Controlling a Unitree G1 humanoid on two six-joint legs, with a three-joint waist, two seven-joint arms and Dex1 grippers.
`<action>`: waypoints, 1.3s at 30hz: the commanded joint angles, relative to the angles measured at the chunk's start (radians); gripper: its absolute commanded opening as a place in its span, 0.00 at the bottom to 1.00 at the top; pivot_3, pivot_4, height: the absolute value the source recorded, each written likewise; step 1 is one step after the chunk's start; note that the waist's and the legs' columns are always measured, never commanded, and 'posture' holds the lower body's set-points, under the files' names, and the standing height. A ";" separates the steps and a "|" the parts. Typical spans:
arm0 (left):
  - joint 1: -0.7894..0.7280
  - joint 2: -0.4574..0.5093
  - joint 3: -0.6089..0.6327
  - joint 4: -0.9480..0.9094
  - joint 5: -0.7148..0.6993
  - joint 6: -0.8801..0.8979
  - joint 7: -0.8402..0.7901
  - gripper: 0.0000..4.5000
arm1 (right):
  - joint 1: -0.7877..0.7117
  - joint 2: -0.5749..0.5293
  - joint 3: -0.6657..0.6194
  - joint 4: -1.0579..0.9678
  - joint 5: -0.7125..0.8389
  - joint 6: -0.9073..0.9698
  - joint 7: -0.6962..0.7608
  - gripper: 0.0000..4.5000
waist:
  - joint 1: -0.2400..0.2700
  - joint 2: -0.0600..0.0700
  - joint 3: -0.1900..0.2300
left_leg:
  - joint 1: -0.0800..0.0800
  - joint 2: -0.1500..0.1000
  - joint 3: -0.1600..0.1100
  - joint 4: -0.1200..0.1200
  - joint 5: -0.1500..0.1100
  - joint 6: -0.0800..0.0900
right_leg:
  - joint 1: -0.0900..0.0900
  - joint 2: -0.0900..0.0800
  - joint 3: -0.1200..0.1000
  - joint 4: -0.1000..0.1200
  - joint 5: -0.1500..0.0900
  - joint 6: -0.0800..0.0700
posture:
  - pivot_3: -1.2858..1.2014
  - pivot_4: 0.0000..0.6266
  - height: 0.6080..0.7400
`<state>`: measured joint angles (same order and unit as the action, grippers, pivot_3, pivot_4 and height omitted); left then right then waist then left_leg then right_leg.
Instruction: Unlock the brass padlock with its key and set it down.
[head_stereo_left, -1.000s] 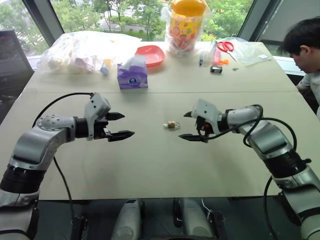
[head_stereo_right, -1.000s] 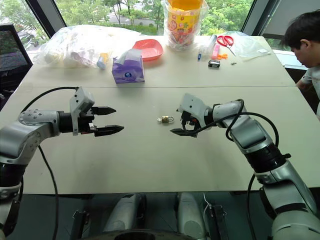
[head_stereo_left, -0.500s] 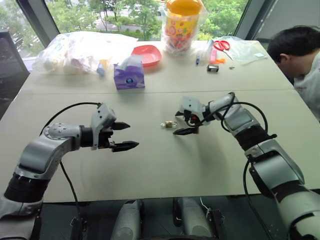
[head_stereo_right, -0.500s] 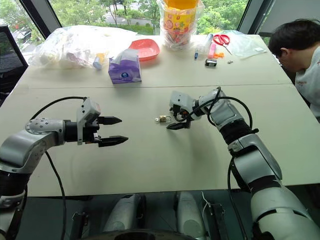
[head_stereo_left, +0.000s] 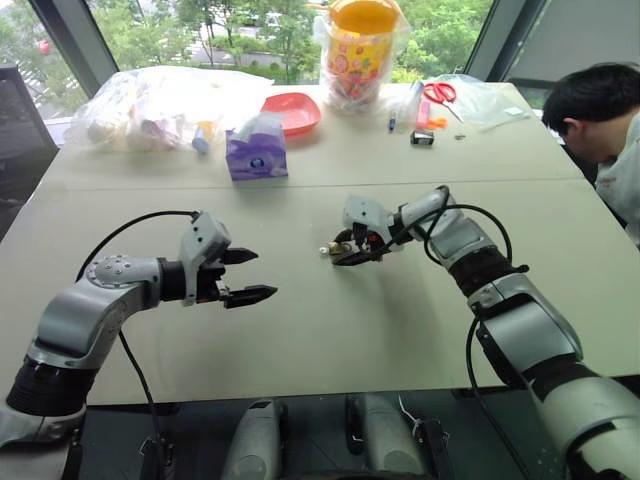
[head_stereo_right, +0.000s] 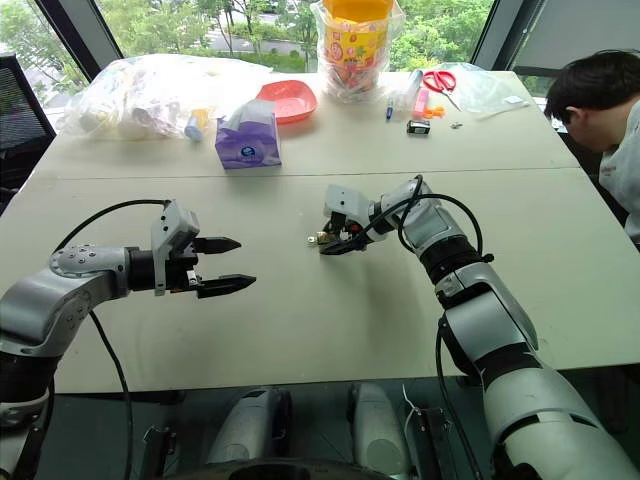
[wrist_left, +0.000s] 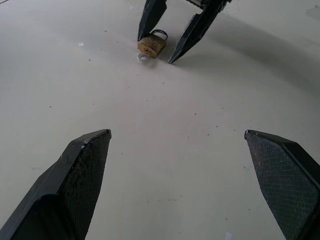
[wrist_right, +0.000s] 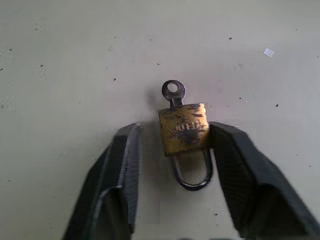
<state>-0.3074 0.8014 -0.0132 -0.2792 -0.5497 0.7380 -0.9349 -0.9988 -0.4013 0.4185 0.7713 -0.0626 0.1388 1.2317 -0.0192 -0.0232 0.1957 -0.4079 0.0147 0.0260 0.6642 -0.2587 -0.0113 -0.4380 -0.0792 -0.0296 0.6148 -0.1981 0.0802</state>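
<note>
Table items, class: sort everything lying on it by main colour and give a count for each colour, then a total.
Brass: 1, brass padlock with key
Purple: 1, tissue box
Red: 2, plate, scissors
Yellow-orange: 1, bagged tub
Clear: 2, plastic bags
Black: 1, small box
Blue: 1, pen
Pink-orange: 1, small item
Total: at least 10

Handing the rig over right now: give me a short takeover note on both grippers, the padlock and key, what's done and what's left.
Left gripper: open, hovering above the table, apart from the lock.
Right gripper: fingers either side of the brass padlock; one finger at the body, a gap at the other, so not a firm grip.
Padlock lies flat mid-table, shackle toward the right gripper. The key sits in its keyhole, pointing away.
Done: right gripper lined up on the lock.
Left: grip it, turn the key, open the shackle, set it down.
</note>
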 joint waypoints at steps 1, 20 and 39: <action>-0.011 -0.011 0.027 -0.003 -0.007 -0.015 0.001 1.00 | 0.027 -0.012 -0.015 -0.032 -0.027 -0.020 -0.031 0.16 | 0.000 0.000 0.000 | 0.000 0.000 0.000 0.000 0.000 0.000 | 0.000 0.000 0.000 0.000 0.000 0.000 | 0.52 0.24 1.00; -0.451 -0.323 0.035 0.609 -0.039 -0.120 -0.140 0.64 | 0.242 -0.106 -0.137 -0.740 -0.105 -0.108 -0.337 0.16 | 0.004 0.000 0.000 | 0.000 -0.002 -0.001 0.002 0.001 -0.001 | 0.002 0.000 0.000 0.000 0.002 0.003 | 0.52 0.24 1.00; -0.505 -0.363 0.003 0.700 0.062 -0.189 -0.247 0.31 | 0.273 -0.104 -0.128 -0.837 -0.110 -0.034 -0.353 0.16 | 0.006 0.000 0.000 | -0.001 -0.002 -0.001 0.002 0.001 -0.001 | 0.002 0.000 0.000 -0.001 0.002 0.004 | 0.52 0.24 1.00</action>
<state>-0.7954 0.4332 -0.0225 0.4391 -0.4896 0.5581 -1.1743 -0.7162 -0.5026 0.3047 -0.0197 -0.1809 0.1040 0.8839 -0.0130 -0.0233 0.1956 -0.4087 0.0127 0.0247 0.6661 -0.2581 -0.0119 -0.4362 -0.0796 -0.0298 0.6142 -0.1962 0.0838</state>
